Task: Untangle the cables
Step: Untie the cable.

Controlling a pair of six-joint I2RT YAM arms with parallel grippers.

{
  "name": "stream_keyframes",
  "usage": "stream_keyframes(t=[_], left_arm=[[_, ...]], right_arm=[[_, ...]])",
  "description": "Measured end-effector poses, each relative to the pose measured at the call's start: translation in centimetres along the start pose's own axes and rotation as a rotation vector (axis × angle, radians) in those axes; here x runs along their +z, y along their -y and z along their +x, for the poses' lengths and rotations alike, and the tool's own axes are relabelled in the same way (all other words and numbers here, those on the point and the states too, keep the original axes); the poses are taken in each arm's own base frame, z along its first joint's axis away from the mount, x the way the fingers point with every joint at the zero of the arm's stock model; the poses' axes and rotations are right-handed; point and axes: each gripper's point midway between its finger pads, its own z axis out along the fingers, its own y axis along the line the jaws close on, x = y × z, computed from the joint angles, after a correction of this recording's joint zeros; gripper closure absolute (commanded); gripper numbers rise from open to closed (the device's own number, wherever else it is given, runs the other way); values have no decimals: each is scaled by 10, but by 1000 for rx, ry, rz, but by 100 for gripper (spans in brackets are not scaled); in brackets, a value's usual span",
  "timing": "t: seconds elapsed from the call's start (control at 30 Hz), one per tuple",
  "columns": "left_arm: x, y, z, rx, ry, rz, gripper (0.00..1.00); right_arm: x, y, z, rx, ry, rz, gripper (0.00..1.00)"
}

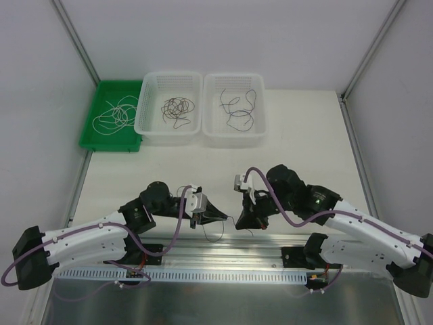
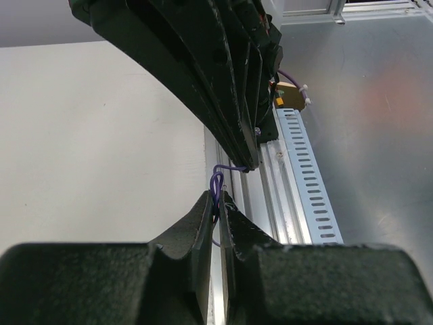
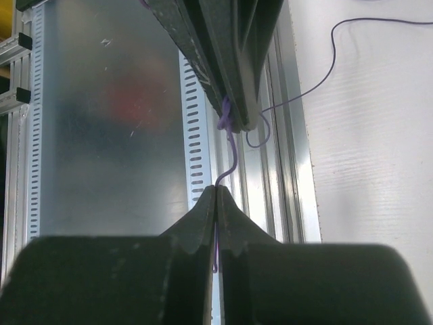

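A thin purple cable (image 3: 232, 152) stretches between my two grippers, which meet tip to tip over the table's near edge. My left gripper (image 2: 218, 200) is shut on a small loop of this cable (image 2: 216, 181). My right gripper (image 3: 216, 189) is shut on the cable's other part, and a short end shows between its fingers. A free tail (image 3: 331, 61) curves out over the white table. In the top view the left gripper (image 1: 225, 217) and right gripper (image 1: 239, 221) almost touch, and a thin strand (image 1: 216, 235) hangs below them.
At the back stand a green tray (image 1: 108, 145) holding a whitish cable (image 1: 115, 116) and two white baskets (image 1: 169, 74) (image 1: 233, 76) holding dark cables (image 1: 177, 110) (image 1: 238, 108). An aluminium rail (image 1: 223, 261) and a slotted duct (image 2: 304, 183) run under the grippers.
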Motion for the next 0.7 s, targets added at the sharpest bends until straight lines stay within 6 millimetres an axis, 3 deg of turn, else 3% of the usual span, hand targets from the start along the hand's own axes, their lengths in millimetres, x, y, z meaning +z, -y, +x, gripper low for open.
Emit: stream_keyframes(t=[0.23,0.4,0.7], left_arm=[[0,6,-2,3,7,34,95],[2,15,8,-23,-24,97,94],[11,23,12,-60,-62,181,88]], right_arm=[[3,5,8,17,-38,16,99],[1,7,10,14,-48,31,99],[5,-3,10,-19,-80,-16,99]])
